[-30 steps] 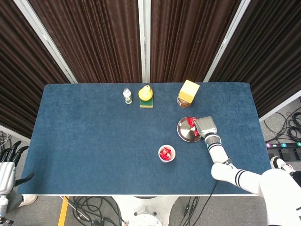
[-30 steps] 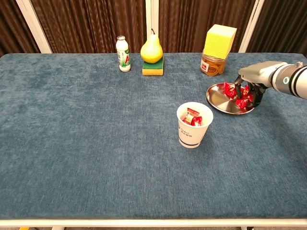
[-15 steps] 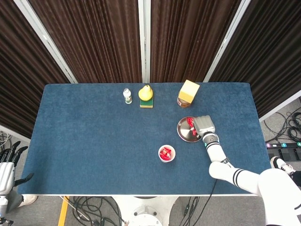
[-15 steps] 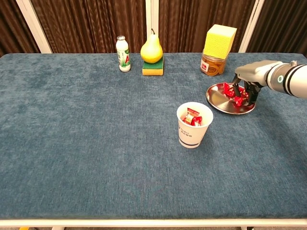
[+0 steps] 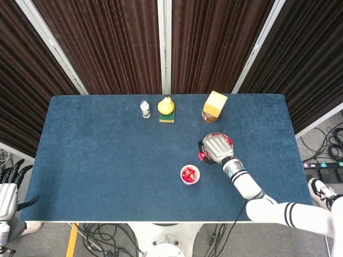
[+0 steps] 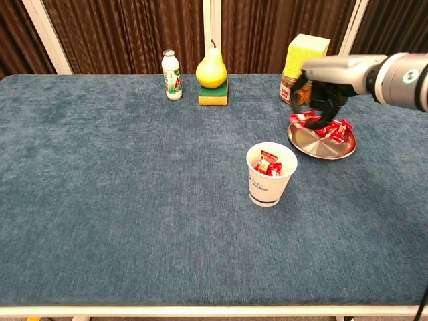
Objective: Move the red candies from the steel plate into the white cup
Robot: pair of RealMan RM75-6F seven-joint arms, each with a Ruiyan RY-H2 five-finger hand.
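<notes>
Head view: right robot hand (image 5: pixel 217 146) sits over the plate (image 5: pixel 204 143), covering most of it, w/ a red candy (image 5: pixel 202 156) poking out at its lower-left edge, so it's grasping that candy; a bit more red shows at the hand's upper right, prob. candies on the plate. Cup (image 5: pixel 189 174) stands on the blue worktop (image 5: pixel 96 155) just below-left of the plate, apart from it, red candies inside. Left robot hand (image 5: pixel 9 187) hangs off the worktop's left edge, fingers apart, holding nothing. Along the far side: small bottle (image 5: pixel 144 109), pear (image 5: pixel 166 105) on a green sponge (image 5: pixel 166 118), jar (image 5: pixel 210 114) w/ a yellow sponge (image 5: pixel 215 101) on top. Chest view: right robot hand (image 6: pixel 319 93) is raised above the plate's (image 6: pixel 314 146) left rim, fingers curled down and pinching a candy (image 6: pixel 301 119) clear of the steel. More candies (image 6: pixel 338 129) lie on the plate's far right part. Cup (image 6: pixel 269 176) is nearer the camera, left of the plate, not touching, w/ candies (image 6: pixel 267 164) showing at its mouth. Bottle (image 6: pixel 172 75), pear (image 6: pixel 210 68) on green sponge (image 6: pixel 212 96), and jar (image 6: pixel 292 89) under the yellow sponge (image 6: pixel 306 57) line the back; the jar is partly hidden by the hand. Left robot hand not seen here.
</notes>
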